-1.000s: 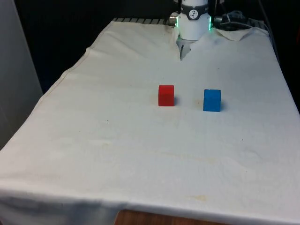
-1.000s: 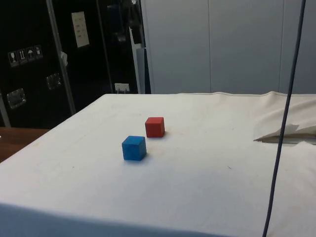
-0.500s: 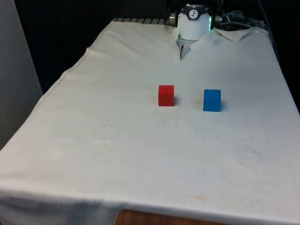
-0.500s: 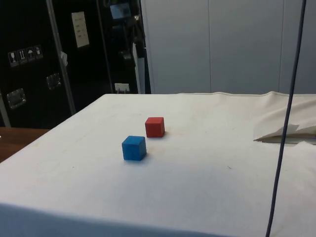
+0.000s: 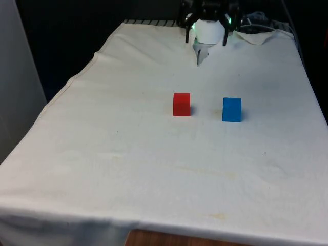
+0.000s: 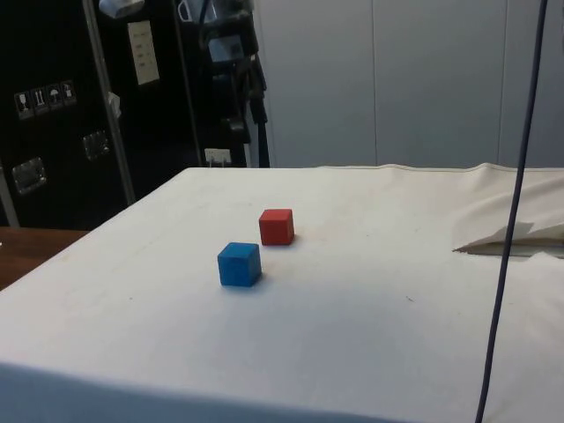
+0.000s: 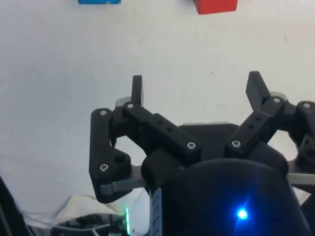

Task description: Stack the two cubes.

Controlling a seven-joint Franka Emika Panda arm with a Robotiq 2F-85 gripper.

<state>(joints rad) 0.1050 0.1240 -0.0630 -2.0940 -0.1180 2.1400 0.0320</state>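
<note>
Front view: red cube (image 5: pixel 181 104) and blue cube (image 5: pixel 231 109) are sitting apart on the white cloth (image 5: pixel 154 154) of the counter, red towards the front view's left, blue towards its right, neither on top of the other.
Front view, hand: the black hand (image 5: pixel 205 33) is hanging over the counter's far end, well apart from both cubes, its two fingers pointing down with a wide gap between them.
Side view, cubes: the blue cube (image 6: pixel 239 264) is lying nearer this camera and the red cube (image 6: pixel 277 226) just behind it; here the gap between them is looking small, whereas the front view is showing clear cloth between the two.
Side view, hand: the hand (image 6: pixel 251 110) is showing against the dark cabinets (image 6: pixel 53 106), above the counter's edge; from this angle I cannot tell how its fingers are standing.
Side view, extras: a thin dark cable (image 6: pixel 507 247) is crossing the picture from top to bottom, and a fold of cloth (image 6: pixel 515 233) is lying rumpled near it.
Wrist view: the hand (image 7: pixel 197 91) is released, fingers (image 7: pixel 137 90) spread wide with nothing between them, bare cloth (image 7: pixel 98 64) lying beyond the tips.
Wrist view, cubes: the red cube (image 7: pixel 215 6) and blue cube (image 7: pixel 99 2) are being cut by the picture's edge, both far from the fingertips.
Cubes' state: both are resting flat on the cloth, upright, untouched by the hand.
</note>
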